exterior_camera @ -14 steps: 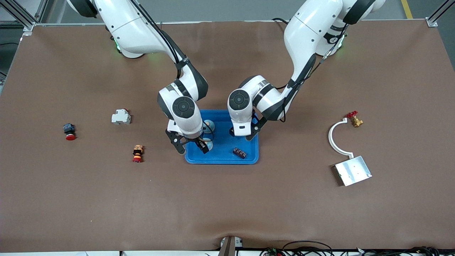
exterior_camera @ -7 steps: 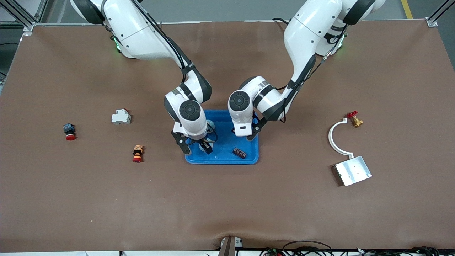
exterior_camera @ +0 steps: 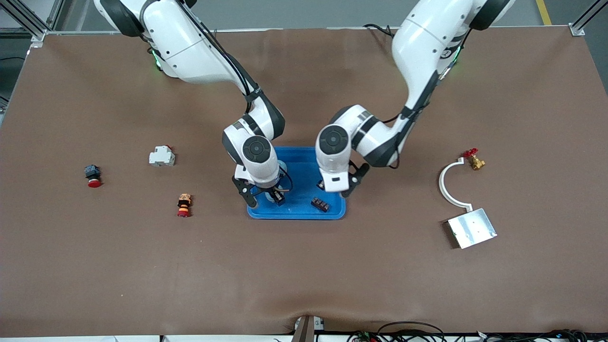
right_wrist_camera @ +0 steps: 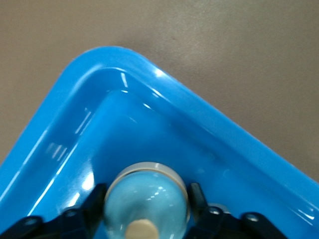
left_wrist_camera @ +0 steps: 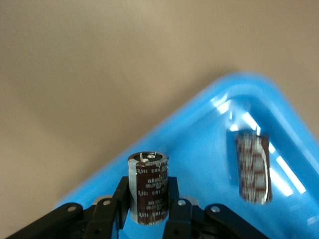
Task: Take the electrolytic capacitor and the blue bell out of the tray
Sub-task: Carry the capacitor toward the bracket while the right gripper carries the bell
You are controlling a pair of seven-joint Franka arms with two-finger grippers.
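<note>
A blue tray (exterior_camera: 294, 214) sits mid-table. My left gripper (exterior_camera: 338, 186) is over the tray's side toward the left arm's end. In the left wrist view it (left_wrist_camera: 148, 209) is shut on an upright dark brown capacitor (left_wrist_camera: 148, 189) above the tray's corner (left_wrist_camera: 209, 129). My right gripper (exterior_camera: 266, 198) is over the tray's corner toward the right arm's end. In the right wrist view it (right_wrist_camera: 146, 201) is closing around a pale blue domed bell (right_wrist_camera: 147, 196), low inside the tray (right_wrist_camera: 149, 99). The capacitor is hidden in the front view.
A dark ridged block (exterior_camera: 320, 204) lies in the tray, and a second pale dome (exterior_camera: 282, 166) shows by the right wrist. A white breaker (exterior_camera: 161, 156) and two push buttons (exterior_camera: 92, 175) (exterior_camera: 184, 204) lie toward the right arm's end. A curved bracket (exterior_camera: 449, 185), metal plate (exterior_camera: 471, 228) and brass valve (exterior_camera: 474, 159) lie toward the left arm's end.
The right gripper has come down around the bell in the tray. The left gripper has shifted toward the left arm's end and toward the tray's near side.
</note>
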